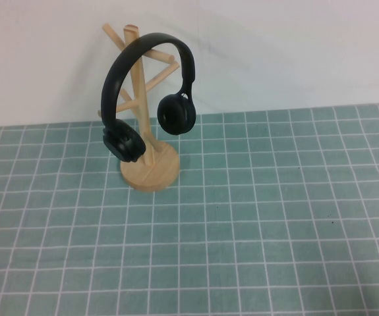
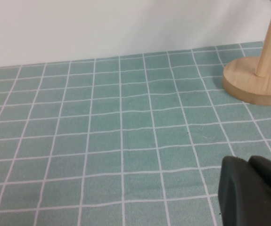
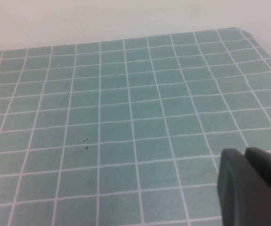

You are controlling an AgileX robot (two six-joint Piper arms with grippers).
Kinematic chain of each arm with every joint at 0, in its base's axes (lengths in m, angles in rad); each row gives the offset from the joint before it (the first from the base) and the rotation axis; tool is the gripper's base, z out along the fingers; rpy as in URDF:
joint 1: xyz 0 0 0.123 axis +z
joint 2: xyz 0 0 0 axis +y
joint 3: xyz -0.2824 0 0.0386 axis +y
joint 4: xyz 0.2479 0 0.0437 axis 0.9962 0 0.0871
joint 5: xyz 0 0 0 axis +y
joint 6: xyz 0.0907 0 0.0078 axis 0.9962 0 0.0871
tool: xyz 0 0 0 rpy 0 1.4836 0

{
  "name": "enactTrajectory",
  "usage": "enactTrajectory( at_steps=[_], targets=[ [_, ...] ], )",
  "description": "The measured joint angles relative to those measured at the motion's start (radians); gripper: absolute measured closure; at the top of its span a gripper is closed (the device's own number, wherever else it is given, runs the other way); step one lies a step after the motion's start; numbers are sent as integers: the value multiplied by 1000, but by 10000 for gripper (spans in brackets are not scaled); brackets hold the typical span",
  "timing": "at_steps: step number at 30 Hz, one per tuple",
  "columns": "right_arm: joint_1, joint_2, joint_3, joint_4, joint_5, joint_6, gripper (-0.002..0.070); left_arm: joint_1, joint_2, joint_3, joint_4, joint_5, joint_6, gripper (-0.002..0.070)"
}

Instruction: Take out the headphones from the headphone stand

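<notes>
Headphones hung over stand, upper left of centre in high view, headband across top pegs, ear cups dangling either side of pole above round base. Green gridded mat beneath, white wall behind. Left gripper low over mat near stand base; opening cannot be told. Right gripper above bare mat, fingers together, holding nothing.

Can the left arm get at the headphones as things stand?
Probably yes. The headphones hang on the headphone stand, on the robot's left; bare mat lies between the left tool and the stand. The right tool is parked over open mat.
</notes>
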Motion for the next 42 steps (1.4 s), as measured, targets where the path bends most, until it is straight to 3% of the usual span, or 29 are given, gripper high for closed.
enactTrajectory(
  at_steps=[34, 36, 42],
  targets=[
    [0, 0, 0, 13, -21, 8, 685, 0, 0, 0, 0, 0, 0, 675],
    [0, 0, 0, 113, -80, 38, 684, 0, 0, 0, 0, 0, 0, 675],
    [0, 0, 0, 665, -218, 99, 685, 0, 0, 0, 0, 0, 0, 675]
  ],
)
